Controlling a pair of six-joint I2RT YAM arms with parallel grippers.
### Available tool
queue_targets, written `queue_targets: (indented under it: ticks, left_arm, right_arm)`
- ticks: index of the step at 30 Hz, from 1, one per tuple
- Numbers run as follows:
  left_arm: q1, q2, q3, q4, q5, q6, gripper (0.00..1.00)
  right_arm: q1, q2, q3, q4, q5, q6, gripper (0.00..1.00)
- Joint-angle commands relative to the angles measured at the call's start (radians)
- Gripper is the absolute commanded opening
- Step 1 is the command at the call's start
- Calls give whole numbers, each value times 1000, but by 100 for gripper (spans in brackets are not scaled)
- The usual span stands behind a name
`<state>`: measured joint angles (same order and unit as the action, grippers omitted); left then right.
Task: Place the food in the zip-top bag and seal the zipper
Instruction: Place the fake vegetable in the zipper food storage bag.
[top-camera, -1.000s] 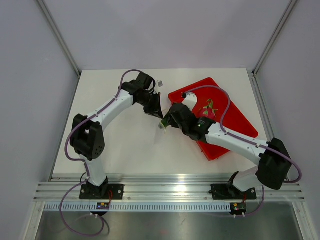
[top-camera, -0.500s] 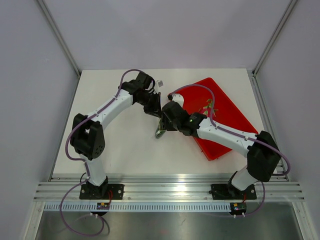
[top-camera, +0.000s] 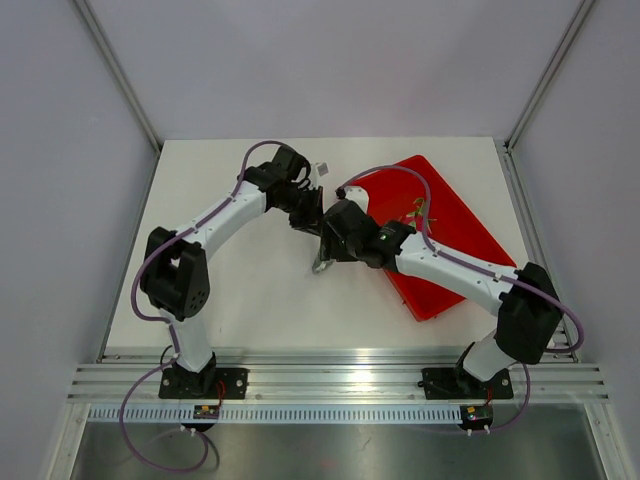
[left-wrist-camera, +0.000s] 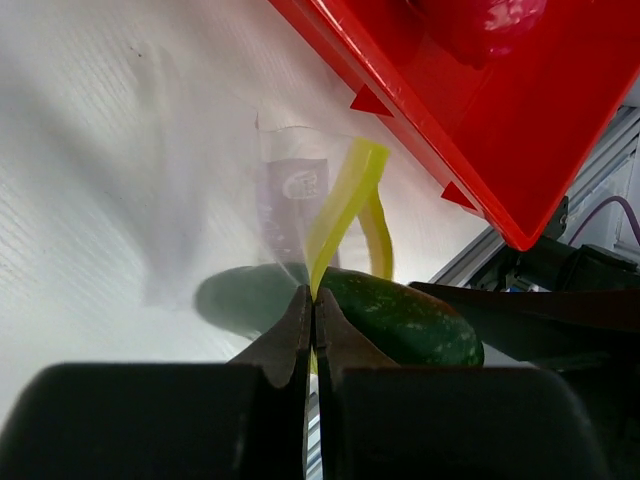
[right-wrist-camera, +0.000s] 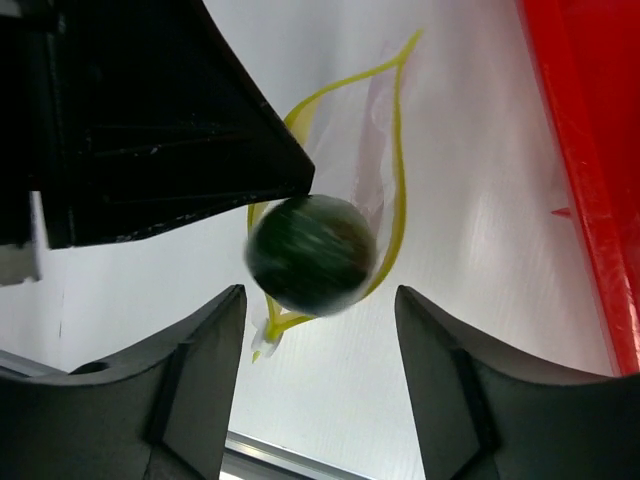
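- Jaws of the left gripper (left-wrist-camera: 310, 330) are pressed fully together, pinching the zipper (left-wrist-camera: 342, 205) of the zip-top bag (left-wrist-camera: 290, 185). Those of the right gripper (right-wrist-camera: 318, 325) stand well apart and touch nothing.
- The food (right-wrist-camera: 312, 253), blurred, sits inside the zipper's open loop at the bag mouth. The left gripper's dark body is at its 10 o'clock, and the red tray (top-camera: 470, 250) lies at the bag's 3 o'clock from above.
- The food looks firm, smooth and light, so it is likely to roll; it is best held across its middle. The bag is flimsy and slippery, and its stiffer zipper strip is the sound place to grip.
- Compared with a second ago, the right gripper has swung toward 10 o'clock, close against the left one, and its jaws have widened.
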<state>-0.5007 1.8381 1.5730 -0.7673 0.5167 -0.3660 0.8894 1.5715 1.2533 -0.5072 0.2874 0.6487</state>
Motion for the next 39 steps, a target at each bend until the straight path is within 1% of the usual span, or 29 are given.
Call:
queue_targets:
  ticks: [1,5,10,14,18,23,27,32,36,39]
  left_arm:
    - [-1,-54,-33,46,49,18,0]
    - [1,-65,-54,60,54,12,0]
    - [1,-76,-61,62,57,9,0]
    - [-1,-76,-62,60,57,10,0]
    - [-1,-71,-62,60,60,9,0]
    - [1,-79,-61,60,59,7,0]
    - [-1,-82,-51,59,66,7,0]
    - [1,-89,-51,54,74,12,0]
    - [-1,-96,-51,54,83,15,0]
    - [1,-92,-51,57,88,18,0]
  right_arm:
    - [8,-85,63,-39,52,-20,69]
    - [-7,-102,54,-37,75,5,68]
    - [-95,-137,-27,19,3,81,58]
    - [-104,-139,-35,42,-56,55,53]
    - [-99,-123,-22,53,-86,31,52]
    - [-99,-85,-11,50,-47,28,51]
    - [-99,14,30,35,-7,28,48]
    - [-99,93,69,22,61,43,47]
    - [-99,142,115,9,85,32,47]
    - [-101,148,132,-2,76,20,47]
